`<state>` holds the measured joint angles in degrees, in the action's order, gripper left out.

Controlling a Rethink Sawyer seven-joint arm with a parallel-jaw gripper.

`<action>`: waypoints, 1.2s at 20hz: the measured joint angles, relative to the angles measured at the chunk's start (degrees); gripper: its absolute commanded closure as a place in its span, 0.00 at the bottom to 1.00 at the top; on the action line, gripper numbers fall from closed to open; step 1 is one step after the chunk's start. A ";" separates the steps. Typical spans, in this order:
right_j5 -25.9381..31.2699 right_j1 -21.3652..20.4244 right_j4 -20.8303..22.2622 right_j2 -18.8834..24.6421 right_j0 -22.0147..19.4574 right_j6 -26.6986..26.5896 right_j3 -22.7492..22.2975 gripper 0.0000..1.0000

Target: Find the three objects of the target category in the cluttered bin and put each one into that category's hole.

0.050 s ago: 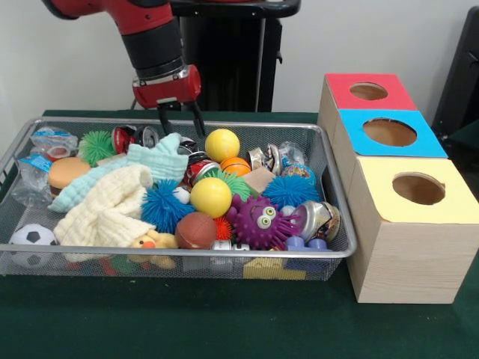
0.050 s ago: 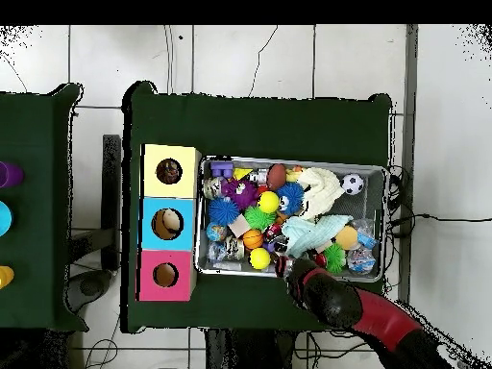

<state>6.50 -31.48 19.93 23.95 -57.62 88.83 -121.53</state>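
Note:
A wire mesh bin (image 1: 338, 224) is heaped with toys. Among them are two yellow balls (image 1: 222, 144) (image 1: 211, 197), a small orange basketball (image 1: 236, 165), a brown football (image 1: 196, 229) and a soccer ball (image 1: 31, 239). Blue spiky balls (image 1: 165, 206) (image 1: 290, 191), a purple googly-eyed spiky toy (image 1: 260, 221), cans and pale cloths (image 1: 112, 206) lie between them. My gripper (image 1: 180, 123) hangs open over the bin's far edge, just above the cans and beside the upper yellow ball, holding nothing. In the overhead view the gripper (image 2: 288, 269) shows at the bin's (image 2: 293, 161) lower rim.
Three wooden boxes stand beside the bin, each with a round hole on top: red (image 1: 369, 91), blue (image 1: 389, 132), yellow (image 1: 418, 188). Overhead they show as yellow (image 2: 170, 171), blue (image 2: 168, 224), red (image 2: 165, 276). Green cloth covers the table.

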 measured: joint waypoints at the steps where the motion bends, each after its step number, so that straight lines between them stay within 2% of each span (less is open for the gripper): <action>1: 0.00 -0.13 0.00 0.00 0.03 0.00 0.00 0.00; 14: 0.38 -2.36 -0.26 -0.01 0.01 0.00 0.01 0.00; 24: 3.32 -4.73 -3.71 -0.02 1.51 0.00 1.67 0.00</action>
<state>9.83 -36.22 16.23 23.93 -56.11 88.83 -119.87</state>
